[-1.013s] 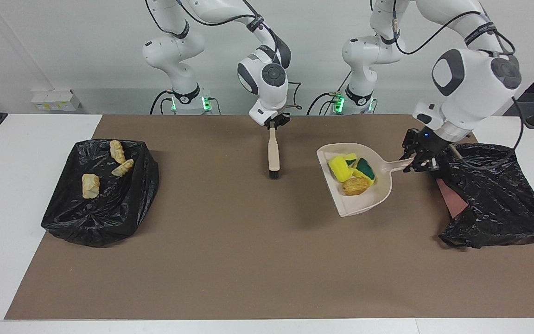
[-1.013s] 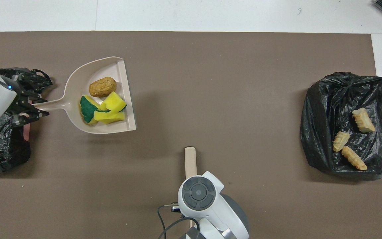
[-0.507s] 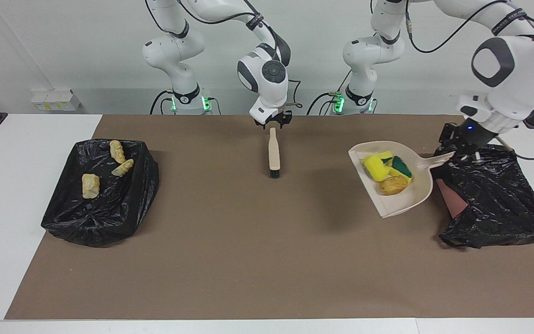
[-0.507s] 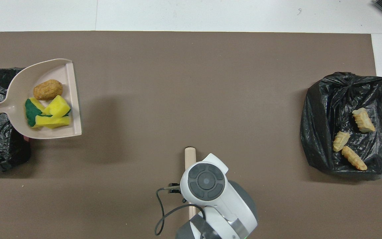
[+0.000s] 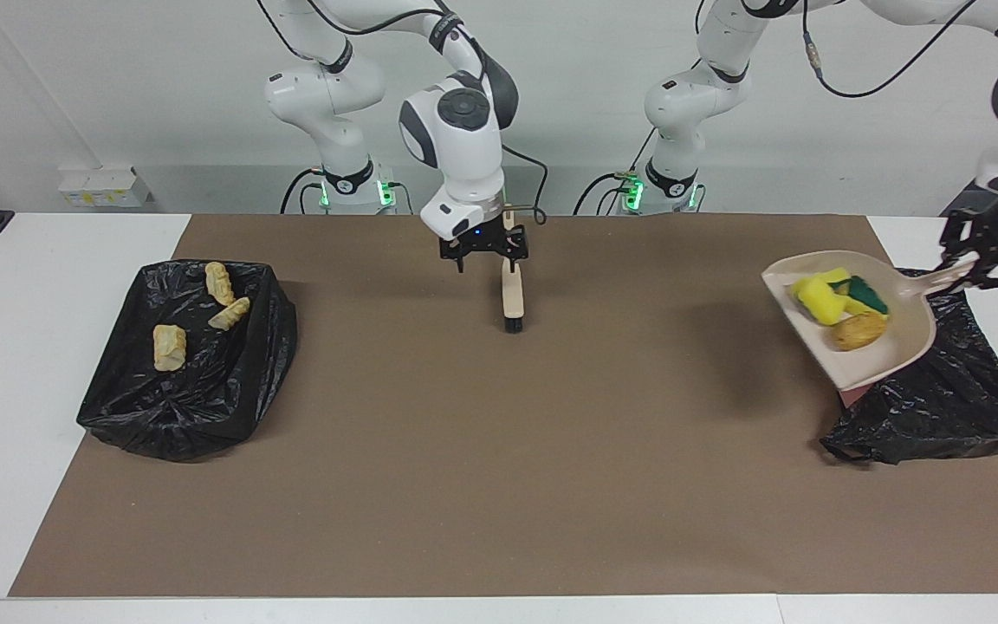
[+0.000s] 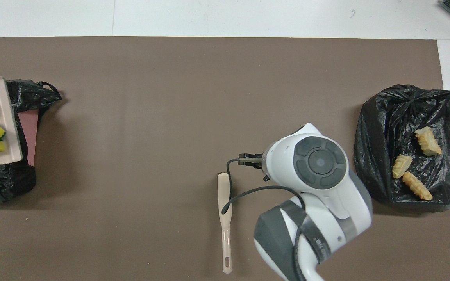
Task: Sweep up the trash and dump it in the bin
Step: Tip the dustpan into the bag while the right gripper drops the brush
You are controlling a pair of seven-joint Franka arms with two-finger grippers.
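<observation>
7 trash bits (image 5: 837, 308), 2 bags (image 5: 196, 381)

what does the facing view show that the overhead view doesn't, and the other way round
Only the facing view: the left tool shut on the dustpan handle, and the right tool, open, above the brush.
Only the overhead view: the brush's whole handle lying free on the mat.
Both: sponge bits and a bread piece in the dustpan over one black bag, three pieces in the other.

Left pincer (image 5: 984, 263) is clamped tight, raised out at its end; right pincer (image 5: 483, 251) hangs spread wide mid-tabletop.
</observation>
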